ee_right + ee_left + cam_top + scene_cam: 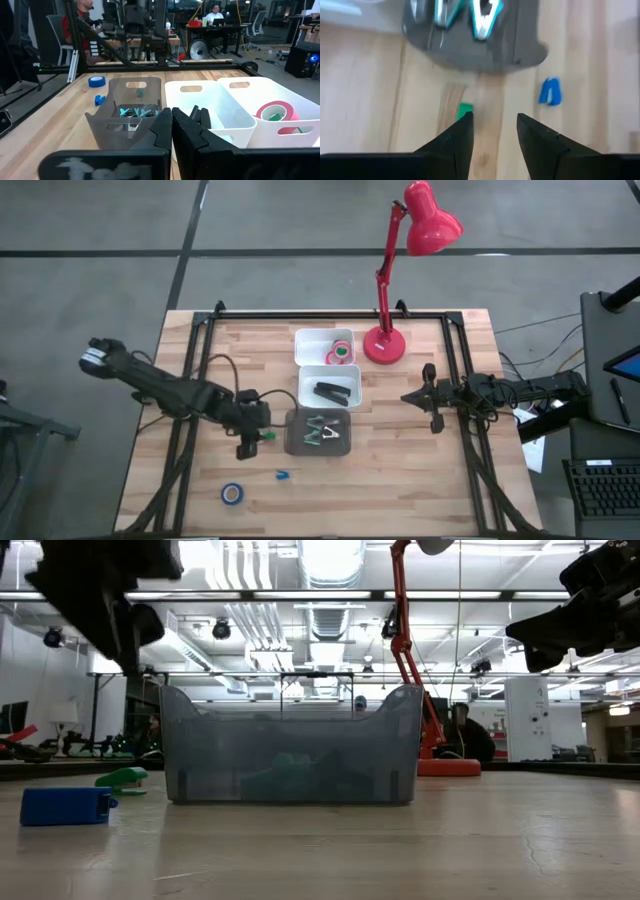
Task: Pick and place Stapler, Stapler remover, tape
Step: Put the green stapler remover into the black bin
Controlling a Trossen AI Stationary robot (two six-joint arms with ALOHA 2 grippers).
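Observation:
My left gripper [255, 442] [495, 125] hangs open above the table just left of the grey bin [296, 442], which holds teal staple removers [482, 17]. A green staple remover [465, 109] [122, 778] lies on the wood below, just beyond one fingertip, not between the fingers. A blue staple remover [282, 475] and a blue tape roll [232, 493] lie nearer the near edge. The black stapler [331, 391] lies in the middle white bin [306, 376]. Red and green tape rolls [340, 352] sit in the far white bin [303, 340]. My right gripper [406, 396] [172, 122] waits shut, right of the bins.
A red desk lamp [384, 345] stands on its base just right of the far white bin. A black frame [200, 350] runs along the table's left, far and right sides. Bare wood [400, 480] lies toward the near right corner. People sit in the room beyond.

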